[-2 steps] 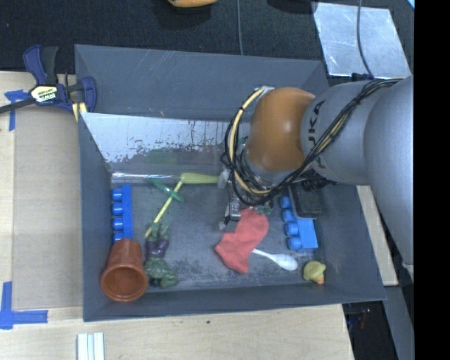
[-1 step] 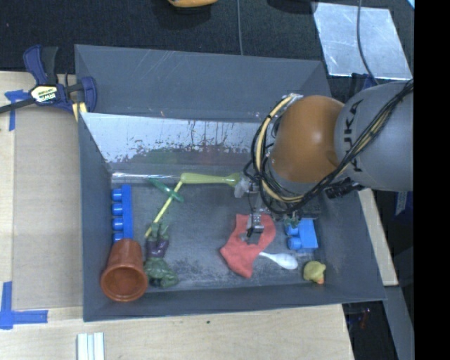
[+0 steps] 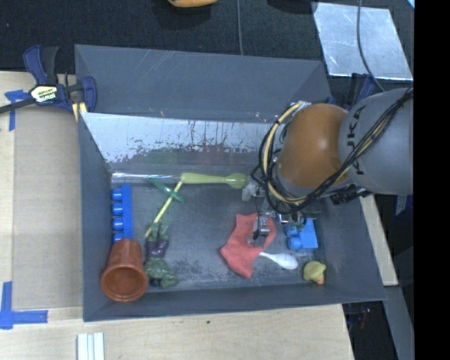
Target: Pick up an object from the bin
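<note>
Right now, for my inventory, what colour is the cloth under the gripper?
The cloth is red, best seen in the camera view.

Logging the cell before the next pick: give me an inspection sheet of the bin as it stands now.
surface: grey bin, back wall streaked.
job's things: red cloth centre-right, under the gripper.
clutter: blue block and orange cup left; green spoon at back; toy plant; second blue block, white piece, yellow lump right.
gripper: low over the cloth.
cables: looped round the orange wrist cover.
surroundings: dark surface behind the bin.
</note>
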Controlling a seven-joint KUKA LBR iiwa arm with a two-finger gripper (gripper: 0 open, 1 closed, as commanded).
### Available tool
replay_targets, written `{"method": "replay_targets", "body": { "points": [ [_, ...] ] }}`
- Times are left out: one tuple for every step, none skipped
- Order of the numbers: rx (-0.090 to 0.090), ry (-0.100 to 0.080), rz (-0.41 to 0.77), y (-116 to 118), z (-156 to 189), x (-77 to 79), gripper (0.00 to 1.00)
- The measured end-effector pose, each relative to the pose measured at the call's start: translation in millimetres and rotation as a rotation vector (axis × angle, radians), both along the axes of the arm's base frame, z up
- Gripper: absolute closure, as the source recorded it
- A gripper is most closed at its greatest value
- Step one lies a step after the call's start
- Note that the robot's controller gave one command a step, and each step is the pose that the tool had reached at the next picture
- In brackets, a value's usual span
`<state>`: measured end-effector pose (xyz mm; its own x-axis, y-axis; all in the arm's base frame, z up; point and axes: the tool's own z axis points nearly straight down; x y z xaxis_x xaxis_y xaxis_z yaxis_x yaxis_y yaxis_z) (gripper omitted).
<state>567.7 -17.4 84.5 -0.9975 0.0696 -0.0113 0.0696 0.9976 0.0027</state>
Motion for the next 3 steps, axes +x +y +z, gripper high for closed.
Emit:
{"method": "replay_targets", "body": {
  "points": [
    [-0.001, -0.007, 0.113, -21.5, 0.9, -23.9, 1.0],
    [-0.001, -0.007, 0.112, -21.6, 0.9, -24.0, 0.0],
    [-0.001, -0.007, 0.111, -21.7, 0.9, -24.0, 1.0]
  ]
}}
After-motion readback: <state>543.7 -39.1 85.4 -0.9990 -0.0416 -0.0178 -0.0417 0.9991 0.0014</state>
